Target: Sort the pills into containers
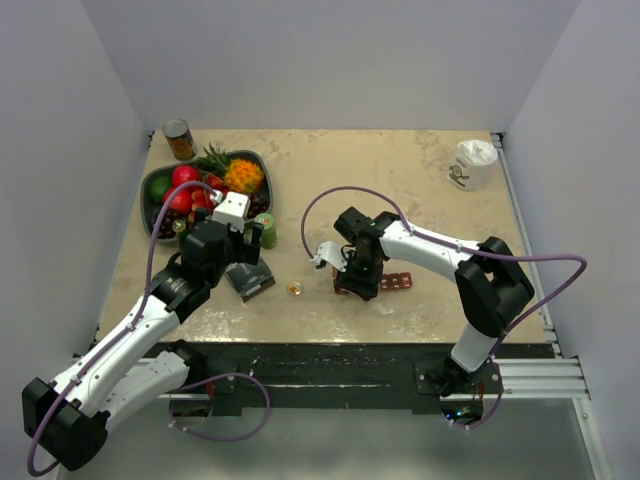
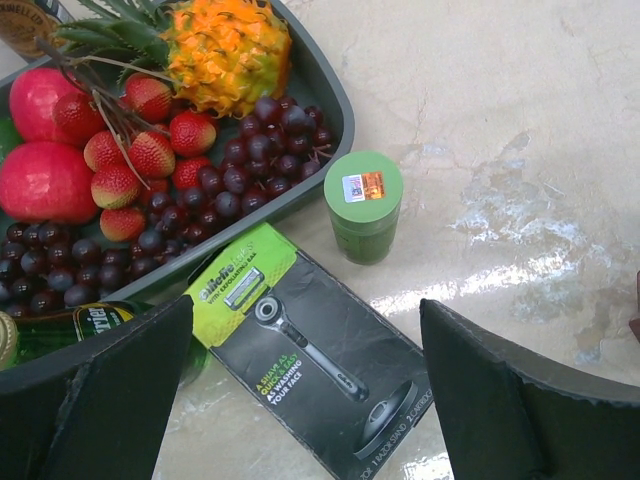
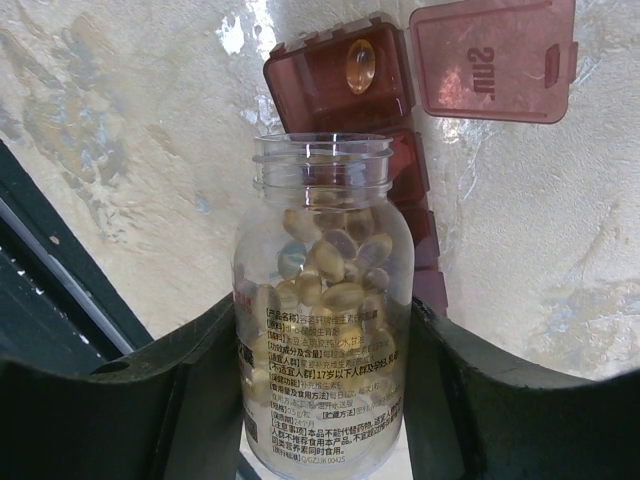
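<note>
Bottle (image 3: 322, 300), uncapped, holding pills (image 3: 335, 265), was clamped in right gripper (image 3: 320, 345) at frame centre. Organizer (image 3: 330, 75) lay at upper centre, one lid raised, one pill (image 3: 360, 66) inside. Left gripper (image 2: 305, 330) stood wide apart over razor pack (image 2: 330, 370).

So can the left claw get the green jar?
Probably yes. The left claw is open and empty, and the green jar stands upright just ahead of it, beside the tray, with nothing over it. The flat razor pack and a green bottle lie under the claw.
</note>
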Motion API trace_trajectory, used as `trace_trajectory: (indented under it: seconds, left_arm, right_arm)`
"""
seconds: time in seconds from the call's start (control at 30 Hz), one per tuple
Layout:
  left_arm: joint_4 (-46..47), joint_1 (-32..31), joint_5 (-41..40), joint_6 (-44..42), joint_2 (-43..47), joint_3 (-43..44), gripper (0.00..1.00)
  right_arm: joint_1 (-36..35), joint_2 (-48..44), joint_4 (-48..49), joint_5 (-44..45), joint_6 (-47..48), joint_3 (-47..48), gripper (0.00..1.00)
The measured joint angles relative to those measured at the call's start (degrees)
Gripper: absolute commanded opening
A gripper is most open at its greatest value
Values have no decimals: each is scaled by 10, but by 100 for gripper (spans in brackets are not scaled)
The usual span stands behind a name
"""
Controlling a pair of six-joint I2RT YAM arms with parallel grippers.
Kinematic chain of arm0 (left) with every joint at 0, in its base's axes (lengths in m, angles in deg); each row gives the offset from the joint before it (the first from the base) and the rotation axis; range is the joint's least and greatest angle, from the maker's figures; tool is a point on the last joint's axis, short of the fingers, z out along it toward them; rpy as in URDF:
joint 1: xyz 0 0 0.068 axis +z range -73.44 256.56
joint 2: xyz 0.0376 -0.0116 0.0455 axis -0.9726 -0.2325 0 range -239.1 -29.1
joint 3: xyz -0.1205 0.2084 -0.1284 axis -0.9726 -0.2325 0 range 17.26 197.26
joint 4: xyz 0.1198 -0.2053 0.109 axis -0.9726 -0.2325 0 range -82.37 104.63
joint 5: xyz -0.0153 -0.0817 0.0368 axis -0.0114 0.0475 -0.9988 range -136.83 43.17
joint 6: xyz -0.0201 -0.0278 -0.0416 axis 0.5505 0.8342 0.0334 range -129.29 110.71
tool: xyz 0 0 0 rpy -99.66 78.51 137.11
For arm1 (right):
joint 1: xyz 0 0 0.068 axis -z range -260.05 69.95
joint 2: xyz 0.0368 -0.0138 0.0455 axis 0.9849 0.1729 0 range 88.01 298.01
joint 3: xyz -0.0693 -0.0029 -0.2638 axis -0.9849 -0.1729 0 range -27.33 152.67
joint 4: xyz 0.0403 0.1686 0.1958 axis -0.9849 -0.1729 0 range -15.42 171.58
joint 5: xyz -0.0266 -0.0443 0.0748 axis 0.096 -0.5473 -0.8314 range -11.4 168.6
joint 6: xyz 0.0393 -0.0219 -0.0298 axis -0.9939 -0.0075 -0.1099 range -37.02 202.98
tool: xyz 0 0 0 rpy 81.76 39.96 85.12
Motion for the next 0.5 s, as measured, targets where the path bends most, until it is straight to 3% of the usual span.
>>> trace_trajectory:
  seconds: [0.5]
  left_arm:
    - [0, 1, 4, 2, 0, 0, 99]
  right_arm:
    - [0, 19, -25, 1, 0, 24, 1]
